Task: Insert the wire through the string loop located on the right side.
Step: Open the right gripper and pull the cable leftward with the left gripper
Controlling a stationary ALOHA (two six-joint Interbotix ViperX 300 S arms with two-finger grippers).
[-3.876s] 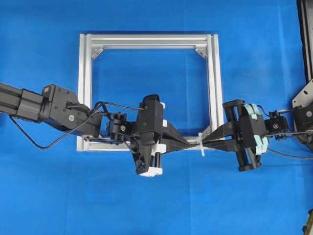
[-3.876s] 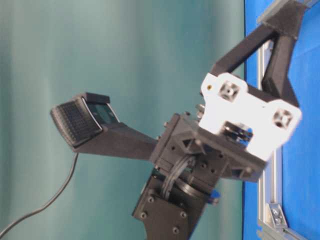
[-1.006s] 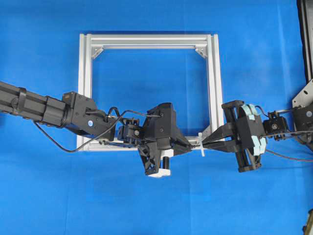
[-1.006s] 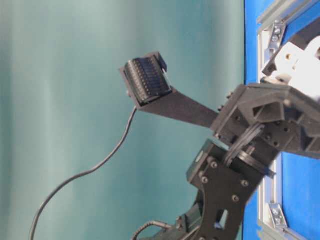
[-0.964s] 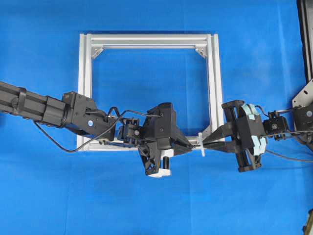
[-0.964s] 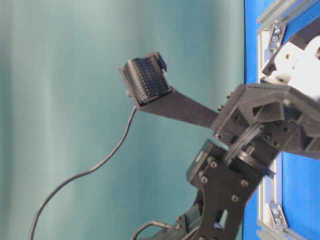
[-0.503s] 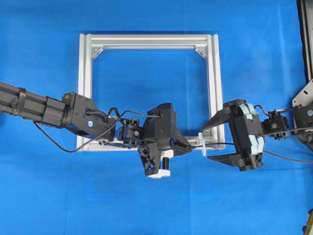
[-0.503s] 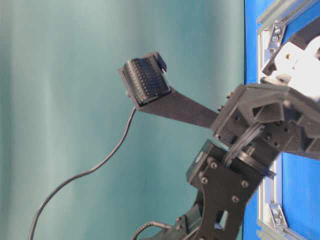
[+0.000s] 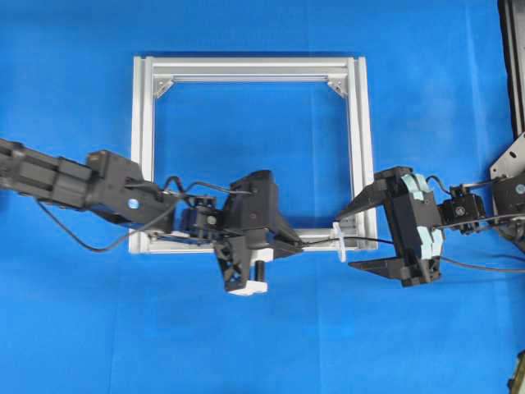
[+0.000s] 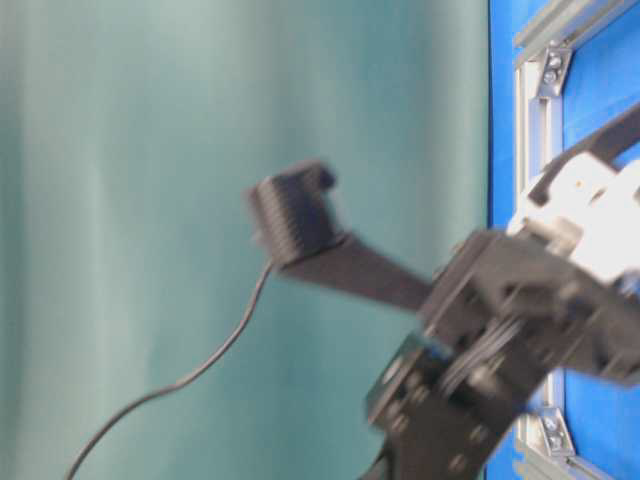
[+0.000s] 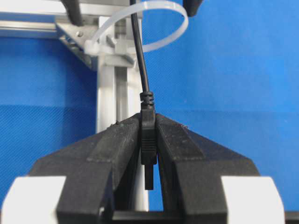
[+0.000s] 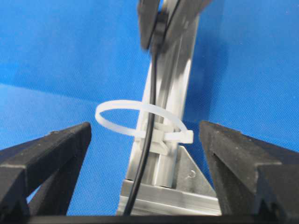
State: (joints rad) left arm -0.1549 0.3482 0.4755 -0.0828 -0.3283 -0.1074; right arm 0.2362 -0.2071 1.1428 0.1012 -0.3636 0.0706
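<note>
Now the right gripper [image 9: 359,240] had sprung wide, releasing the thin black wire [image 12: 148,135] threaded through the white string loop [image 12: 140,119]; the left gripper [image 11: 148,140] clamped its plug.

In the table-level view the black arm [image 10: 500,350] is smeared with motion blur and cut off at the right and bottom edges. The frame [image 10: 530,120] shows only as a sliver along the right edge. In the left wrist view the top edge cuts off the wire [image 11: 140,60]. In the right wrist view the wire [image 12: 147,154] leaves at the bottom edge.
</note>
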